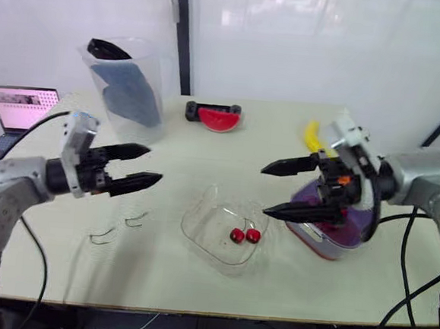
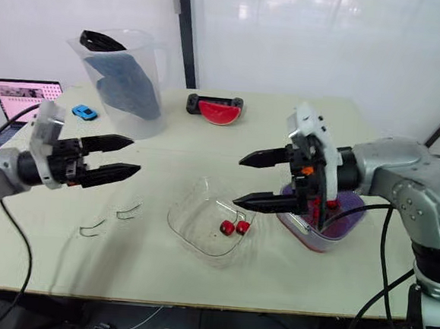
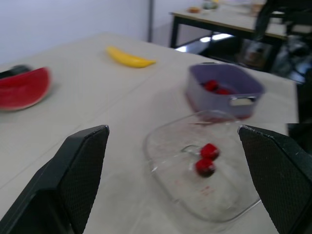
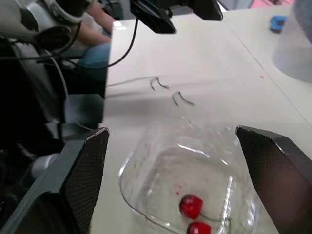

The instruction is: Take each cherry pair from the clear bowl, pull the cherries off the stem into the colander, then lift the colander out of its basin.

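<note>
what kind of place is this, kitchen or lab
Most likely a robot lab or test room, not a kitchen: a work table set with a watermelon slice and a banana, an open laptop beside it, plain white panels behind.

Bright, diffuse light; backdrop glows (esp. up top); glints on clear bowl.

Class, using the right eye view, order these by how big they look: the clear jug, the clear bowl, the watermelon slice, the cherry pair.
Largest to smallest:
1. clear jug
2. clear bowl
3. watermelon slice
4. cherry pair
The jug and the slice stand farther back, so they probably look smaller than they are.
</note>
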Motion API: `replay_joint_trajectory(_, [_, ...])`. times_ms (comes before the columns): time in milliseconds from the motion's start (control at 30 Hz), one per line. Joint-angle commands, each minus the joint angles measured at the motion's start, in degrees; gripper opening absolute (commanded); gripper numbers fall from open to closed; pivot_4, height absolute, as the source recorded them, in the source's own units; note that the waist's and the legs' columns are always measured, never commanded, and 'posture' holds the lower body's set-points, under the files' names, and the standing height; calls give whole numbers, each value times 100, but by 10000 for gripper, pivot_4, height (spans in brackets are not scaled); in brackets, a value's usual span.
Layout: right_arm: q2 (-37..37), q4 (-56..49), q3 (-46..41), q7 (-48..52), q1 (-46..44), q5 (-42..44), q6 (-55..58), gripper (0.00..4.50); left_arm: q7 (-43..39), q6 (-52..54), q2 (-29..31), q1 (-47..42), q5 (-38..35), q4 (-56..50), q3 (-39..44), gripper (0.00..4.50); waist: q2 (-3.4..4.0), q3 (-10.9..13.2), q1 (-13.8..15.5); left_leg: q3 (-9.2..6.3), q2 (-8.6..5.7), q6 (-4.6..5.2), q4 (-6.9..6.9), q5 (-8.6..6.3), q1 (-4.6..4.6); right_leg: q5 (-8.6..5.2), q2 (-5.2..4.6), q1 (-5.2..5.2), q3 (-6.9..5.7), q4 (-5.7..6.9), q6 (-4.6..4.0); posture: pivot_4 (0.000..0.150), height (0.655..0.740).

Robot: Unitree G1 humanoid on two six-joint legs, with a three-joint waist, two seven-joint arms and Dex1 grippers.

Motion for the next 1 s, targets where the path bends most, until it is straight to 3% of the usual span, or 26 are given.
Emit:
replay_joint_trajectory(33, [-156,-495,-330,-693,-19,292,624,45000,-264,83,24,-360,-125,-87,-305,44499,0,0,-10,-2,3,0,-1,0,0,0,4,-2,0,2,0,1500,7400])
replay_joint_trajectory(233, [153,-408,-266,-1638,-720,943,1707,45000,-523,-112,10,-509,186,82,-715,44499,0,0,-62,-6,3,-1,1,1,0,0,4,2,0,3,-1,1500,7400])
replay_joint_trajectory(367, [238,-433,509,-1812,-1291,654,1976,45000,-773,-609,142,-292,701,257,-873,44499,0,0,-72,-6,2,-1,-1,1,0,0,4,1,-2,1,-1,1500,7400])
replay_joint_trajectory(500, [610,189,1394,-1904,-2184,676,3222,45000,-835,-740,160,-35,769,177,-786,44499,1,1,-92,-5,5,-1,-3,1,-1,0,6,-4,2,2,-1,1500,7400])
replay_joint_trajectory(667, [1039,796,2755,-2218,-2835,533,3365,45000,-691,-977,90,322,988,54,-746,44499,1,0,-82,-9,4,-1,0,1,-5,-1,1,-4,0,0,-1,1500,7400])
replay_joint_trajectory(1000, [1903,1168,3955,-3082,-2610,-514,3365,45000,-413,-974,53,761,908,-317,-553,44499,0,0,-82,-9,1,-4,4,3,-13,0,0,-32,4,39,-1,1500,7400])
